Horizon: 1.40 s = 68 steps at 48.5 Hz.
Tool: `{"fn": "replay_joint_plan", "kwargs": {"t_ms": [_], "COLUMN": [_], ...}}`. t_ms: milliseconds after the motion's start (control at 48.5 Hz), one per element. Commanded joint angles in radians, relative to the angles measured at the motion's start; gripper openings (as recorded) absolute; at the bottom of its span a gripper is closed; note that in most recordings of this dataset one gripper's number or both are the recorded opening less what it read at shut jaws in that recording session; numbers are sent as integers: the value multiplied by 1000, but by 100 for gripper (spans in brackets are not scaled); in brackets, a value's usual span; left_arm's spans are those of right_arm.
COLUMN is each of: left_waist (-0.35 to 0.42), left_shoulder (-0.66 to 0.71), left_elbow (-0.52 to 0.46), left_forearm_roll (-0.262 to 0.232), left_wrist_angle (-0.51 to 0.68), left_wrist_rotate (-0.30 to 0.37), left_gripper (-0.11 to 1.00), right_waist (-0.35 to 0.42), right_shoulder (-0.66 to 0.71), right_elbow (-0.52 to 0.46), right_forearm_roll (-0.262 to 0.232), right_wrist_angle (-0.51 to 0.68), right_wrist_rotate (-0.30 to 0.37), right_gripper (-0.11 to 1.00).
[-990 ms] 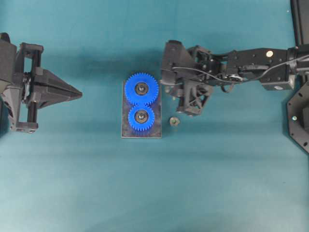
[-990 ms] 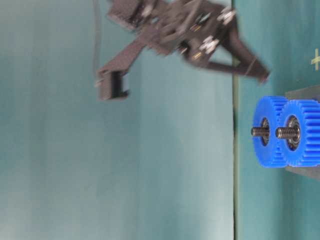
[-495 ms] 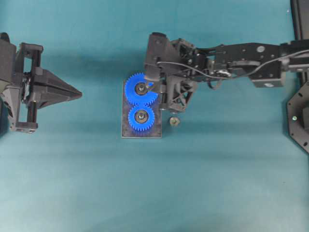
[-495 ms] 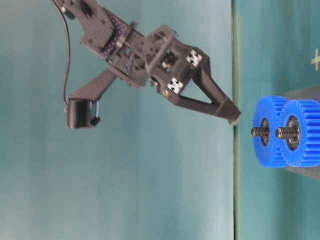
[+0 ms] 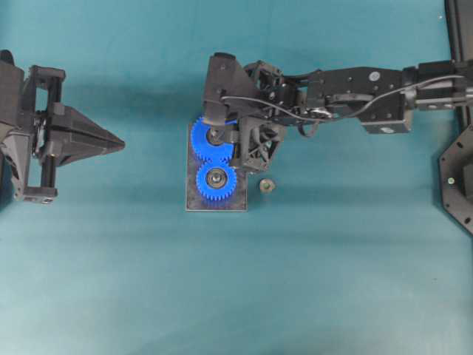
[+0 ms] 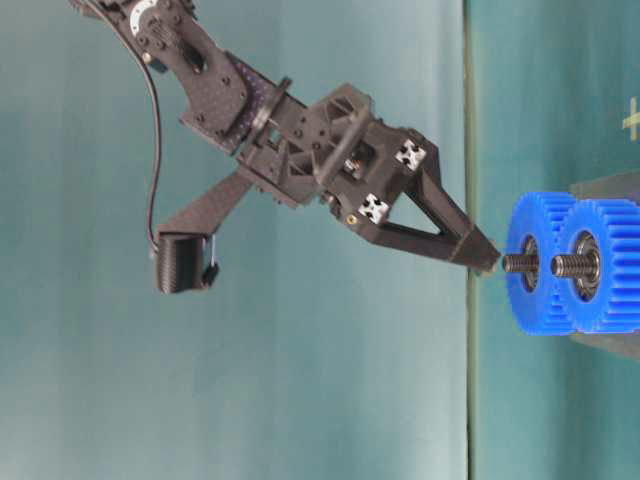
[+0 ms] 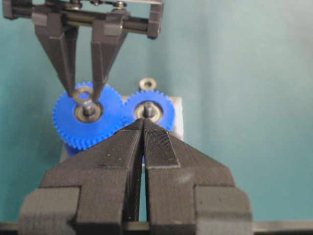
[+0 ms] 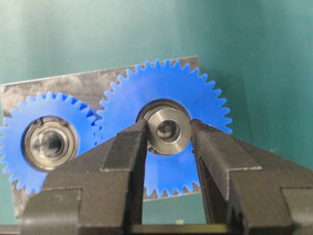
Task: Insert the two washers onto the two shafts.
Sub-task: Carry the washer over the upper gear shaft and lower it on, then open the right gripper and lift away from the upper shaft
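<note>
Overhead: the right end effector [image 5: 222, 137] hovers over the larger gear [image 5: 211, 140]; the left end effector [image 5: 118, 143] rests clenched at nine o'clock. Right wrist: it clamps the washer [image 8: 169, 131] just above the shaft [image 6: 520, 263]. Any misalignment could jam or drop it.

2 blue gears, larger [image 5: 209, 140] and smaller [image 5: 216, 180], meshed on grey base plate [image 5: 191, 201]. Small metal nut-like part [image 5: 267, 185] on teal table [image 5: 295, 281], just beside plate's edge, apart from gears.
</note>
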<state>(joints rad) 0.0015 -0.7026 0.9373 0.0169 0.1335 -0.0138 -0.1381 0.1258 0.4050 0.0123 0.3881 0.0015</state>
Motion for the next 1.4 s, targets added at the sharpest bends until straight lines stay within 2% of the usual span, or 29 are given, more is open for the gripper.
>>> {"fn": "replay_joint_plan", "kwargs": {"t_ms": [0, 1278, 1320, 1381], "left_waist": [2, 2, 2, 2], "left_shoulder": [-6, -8, -8, -8], "left_elbow": [-11, 0, 0, 2], "left_forearm_roll": [2, 2, 2, 2], "left_wrist_angle": [-9, -14, -15, -15], "left_wrist_rotate": [-2, -5, -5, -5], "left_gripper": [1, 1, 1, 1], "right_waist": [8, -5, -6, -6], "right_shoulder": [-12, 20, 20, 20], "right_elbow": [-28, -43, -44, -48], "right_forearm_roll": [0, 0, 0, 0], "right_wrist_angle": [-5, -20, -18, -15], "right_wrist_rotate": [-9, -8, -8, -6], "right_gripper": [33, 33, 35, 51]}}
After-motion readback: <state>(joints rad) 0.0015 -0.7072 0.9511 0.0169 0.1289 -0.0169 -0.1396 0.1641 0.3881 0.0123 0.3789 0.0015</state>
